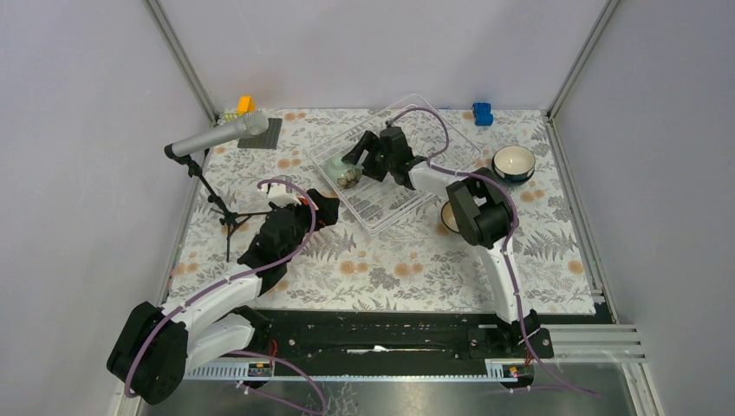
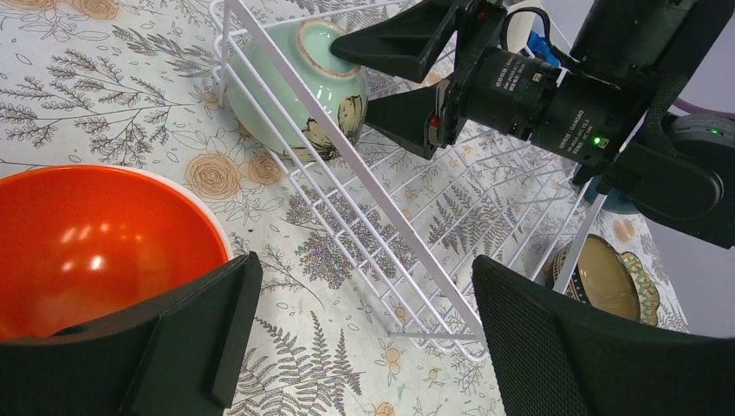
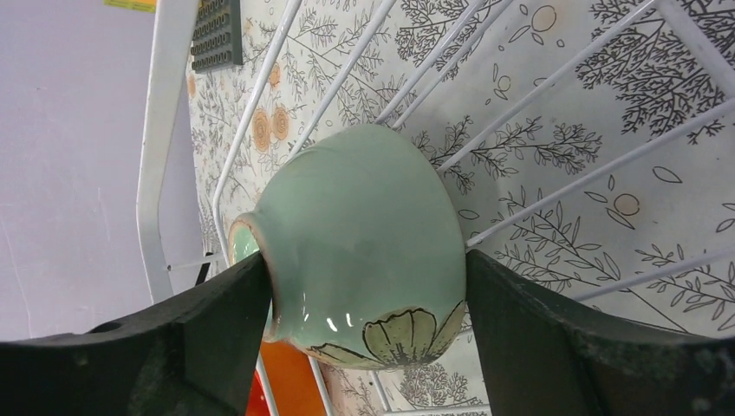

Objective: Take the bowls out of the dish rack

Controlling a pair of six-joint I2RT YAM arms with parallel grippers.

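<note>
Orange glazed ceramic filled the near left of the left wrist view: a small round orange bowl point(image 2: 95, 243) stood upright on the flower-printed bench point(image 1: 407, 269), just outside the large shallow dish rack of white wire point(image 2: 373, 191). The left gripper point(image 2: 364, 269) hung low beside this bowl. Its jaws were spread wide and held nothing. One jaw covered a part of the bowl's rim, and I could not tell if it touched.

A little farther, on the right side, a dark brown patterned bowl point(image 2: 607, 277) stood on the bench just beside the rack. In the top view it was half hidden behind the elbow of the right arm.

The rack lay in the middle of the bench, turned at an angle to the bench edges. Inside it, near its left end, a pale green round bowl with a painted leaf point(image 3: 355, 225) lay on its side on the wires. The right gripper point(image 3: 368, 269) reached into the rack, and its jaws were just starting to close on two opposite sides of the green bowl.

Farther right, a teal-blue bowl with a white inside point(image 1: 513, 162) stood upright on the bench, apart from the rack. At the left stood a grey microphone on a black tripod point(image 1: 217, 137). At the far edge were a small blue block point(image 1: 482, 113), an orange block point(image 1: 245, 104) and a dark grey studded plate point(image 1: 260, 134).
</note>
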